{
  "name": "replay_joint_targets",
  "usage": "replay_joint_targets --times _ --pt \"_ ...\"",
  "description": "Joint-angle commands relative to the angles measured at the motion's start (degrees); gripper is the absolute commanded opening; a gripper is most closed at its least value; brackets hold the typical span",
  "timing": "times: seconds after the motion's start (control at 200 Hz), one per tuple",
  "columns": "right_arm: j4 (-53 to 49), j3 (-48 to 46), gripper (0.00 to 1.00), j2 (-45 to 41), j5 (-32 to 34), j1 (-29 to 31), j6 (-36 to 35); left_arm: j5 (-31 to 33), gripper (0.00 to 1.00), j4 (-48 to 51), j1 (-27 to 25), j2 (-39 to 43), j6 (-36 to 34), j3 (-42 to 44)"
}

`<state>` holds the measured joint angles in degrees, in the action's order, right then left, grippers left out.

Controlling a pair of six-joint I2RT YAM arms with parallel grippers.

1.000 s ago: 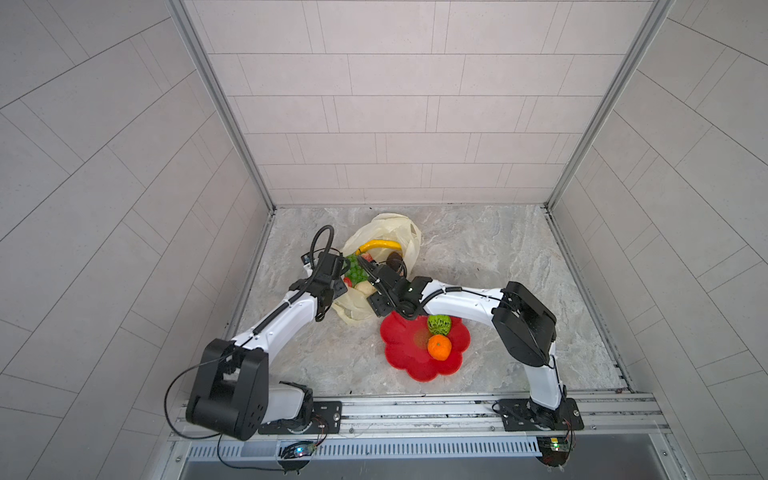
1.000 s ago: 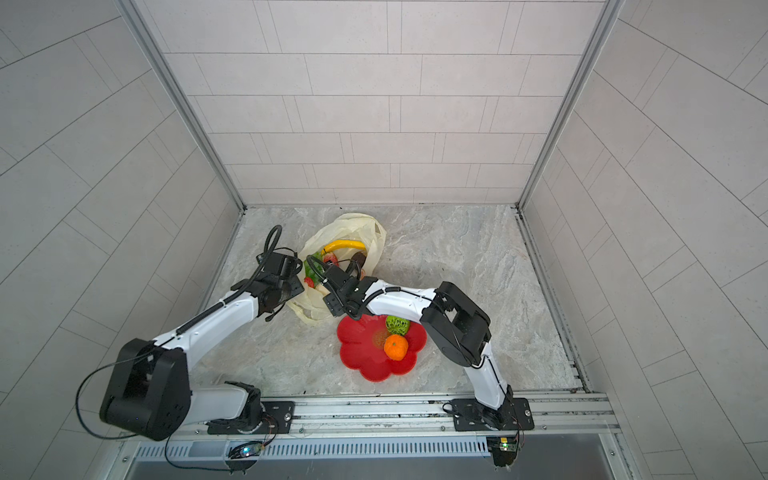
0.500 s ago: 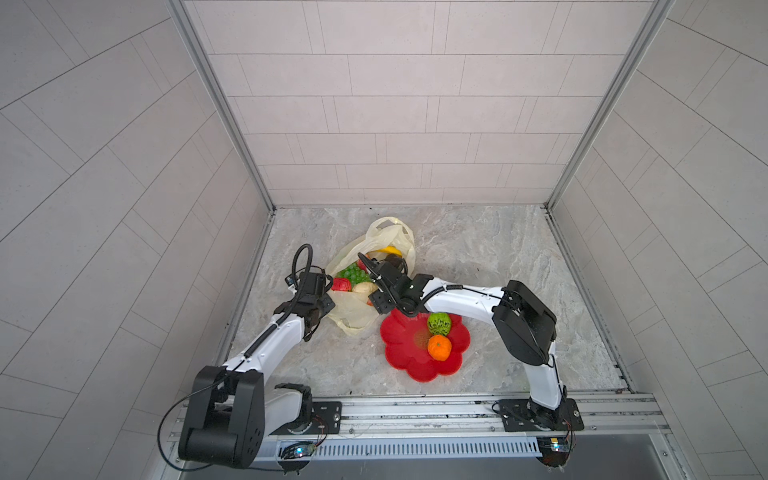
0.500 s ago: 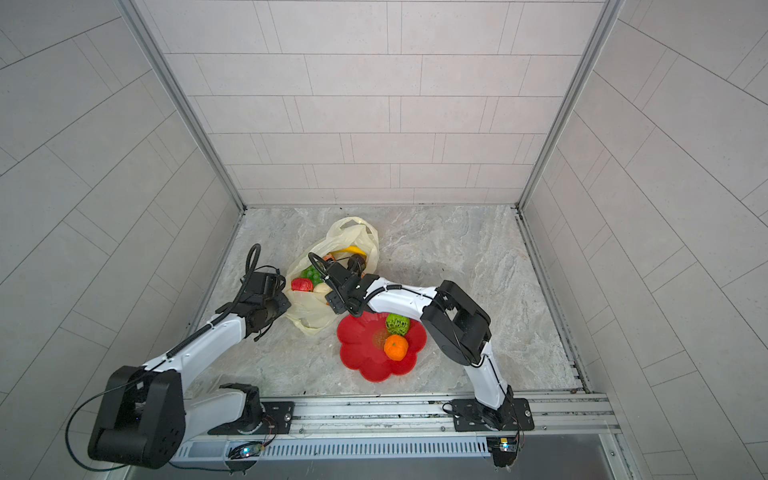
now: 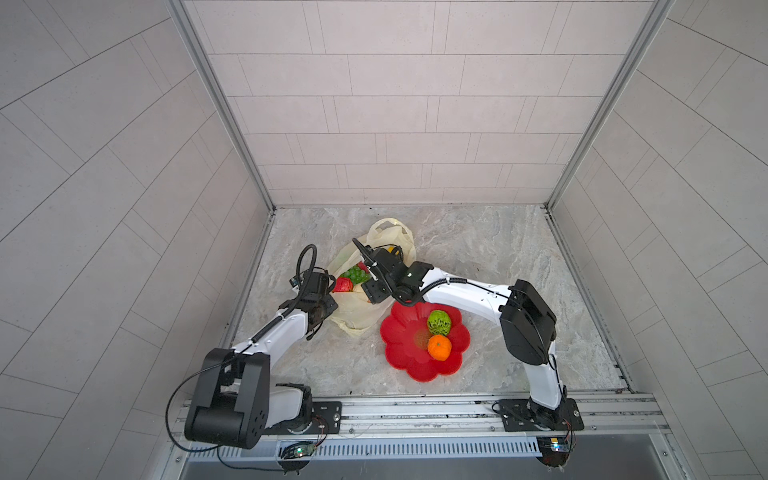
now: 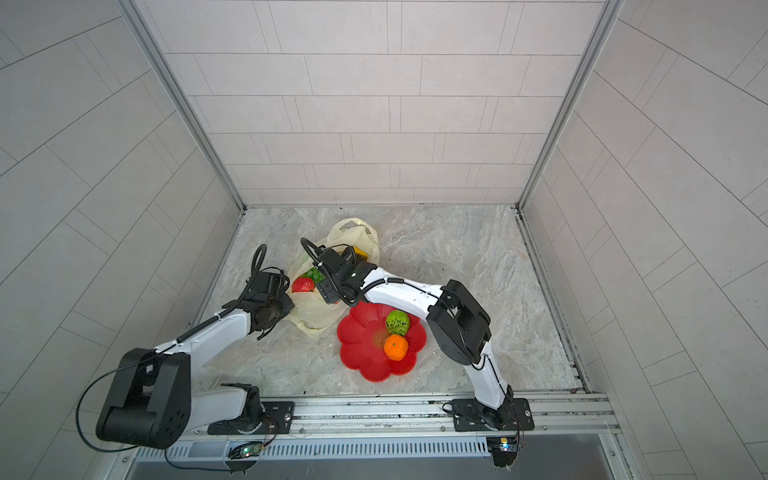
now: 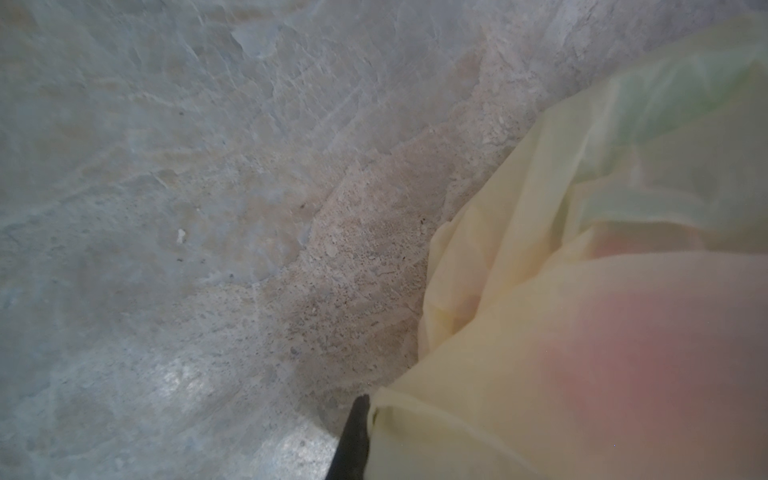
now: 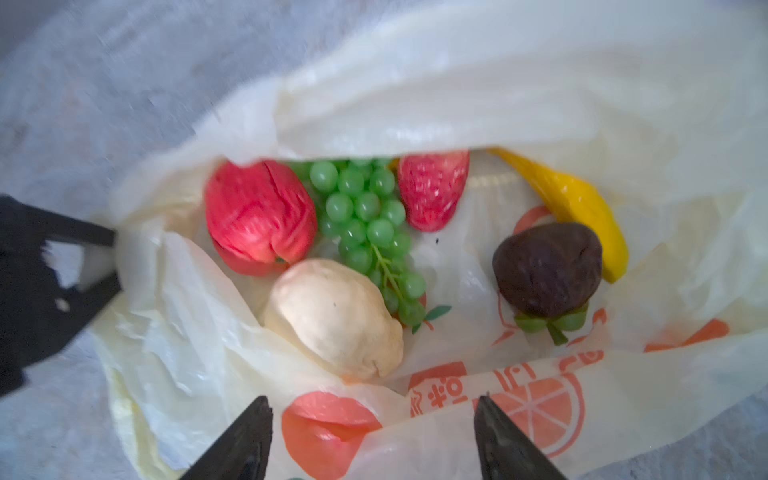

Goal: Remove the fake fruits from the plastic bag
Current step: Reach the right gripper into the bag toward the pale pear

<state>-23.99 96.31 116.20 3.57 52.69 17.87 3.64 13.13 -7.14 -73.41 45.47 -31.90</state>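
**A:** What kind of place is this?

**B:** A robotics lab test cell. Two white robot arms (image 5: pixel 282 328) are bolted to an aluminium rail (image 5: pixel 415 409) at 6 o'clock. Pale tiled walls (image 5: pixel 395 124) at 9, 12 and 3 o'clock box in a marble-look tabletop (image 5: pixel 498 249).

In the right wrist view the bag (image 8: pixel 415 83) folds its upper flap over the tops of the grapes (image 8: pixel 365 216), the strawberry (image 8: pixel 432 191) and the banana (image 8: pixel 582 208). The left hand (image 8: pixel 112 259) there is a dark blur cut off at the edge, and the right hand (image 8: pixel 372 399) shows only two cropped fingers (image 8: pixel 245 440). In the left wrist view the bag is out of focus; a red shape (image 7: pixel 648 374) behind its film cannot be named, and one fingertip (image 7: pixel 358 419) pokes in, its partner hidden. In both top views the right arm (image 5: pixel 457 291) covers the bag's 3 o'clock side.
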Motion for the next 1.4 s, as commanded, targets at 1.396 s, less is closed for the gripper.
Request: replay_joint_targets --times 1.396 --pt "-26.54 32.56 0.87 24.25 8.93 -0.26 -5.15 0.47 0.22 -1.02 0.24 1.6 -0.21 0.44"
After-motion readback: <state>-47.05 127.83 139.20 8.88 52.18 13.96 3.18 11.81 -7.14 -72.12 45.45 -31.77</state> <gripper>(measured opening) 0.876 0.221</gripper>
